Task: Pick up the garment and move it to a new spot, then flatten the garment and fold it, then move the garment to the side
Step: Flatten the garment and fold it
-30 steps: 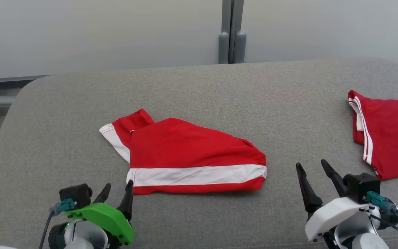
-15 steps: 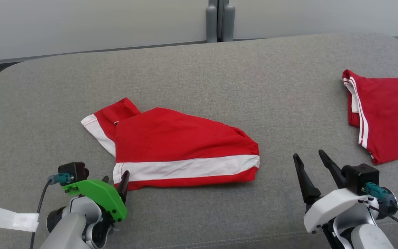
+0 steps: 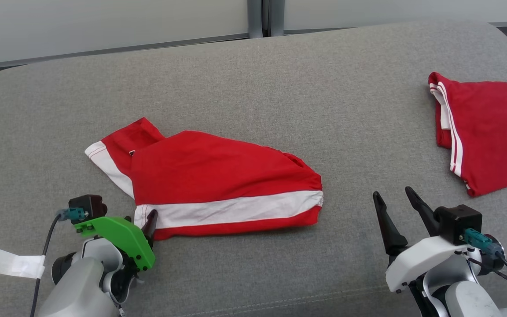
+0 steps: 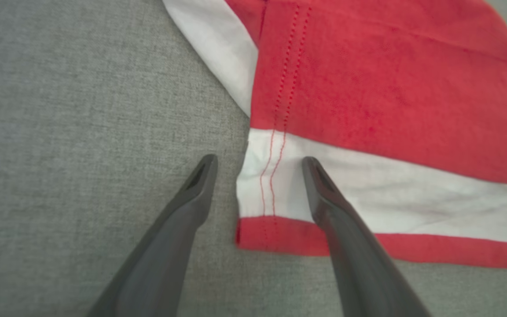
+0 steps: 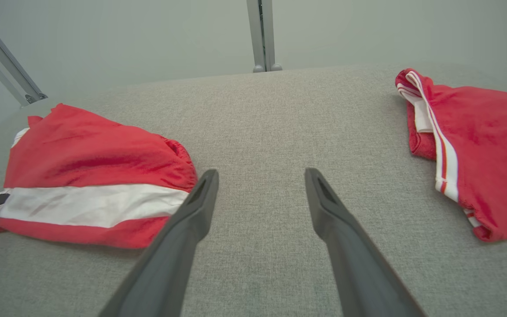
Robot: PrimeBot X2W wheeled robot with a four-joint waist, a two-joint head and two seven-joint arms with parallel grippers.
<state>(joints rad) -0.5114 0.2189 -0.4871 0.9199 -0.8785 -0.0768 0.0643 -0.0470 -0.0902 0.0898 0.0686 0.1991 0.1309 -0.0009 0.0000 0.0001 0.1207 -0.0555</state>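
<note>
Garment (image 3: 218, 176) lies on the grey table (image 3: 280, 79); left gripper (image 4: 259, 159) gapes wide astride its corner, right gripper (image 3: 392, 192) wide, empty.

So in front of me there's this big grey fabric cushion (image 3: 253, 79), 2 pale wall panels (image 3: 104, 22) behind it with a grey post (image 3: 255, 17) between them, plus 1 other red-and-white cloth (image 3: 491, 127) lying near the cushion's right edge.

The red garment with a white band (image 3: 218, 185) is soft, matt knit cloth with rows of stitching. The grey padded bench (image 3: 280, 79) under it wears a coarser woven fabric. The long dark fingers (image 4: 328, 198) of the left hand (image 4: 259, 159) look like smooth, matt plastic.
</note>
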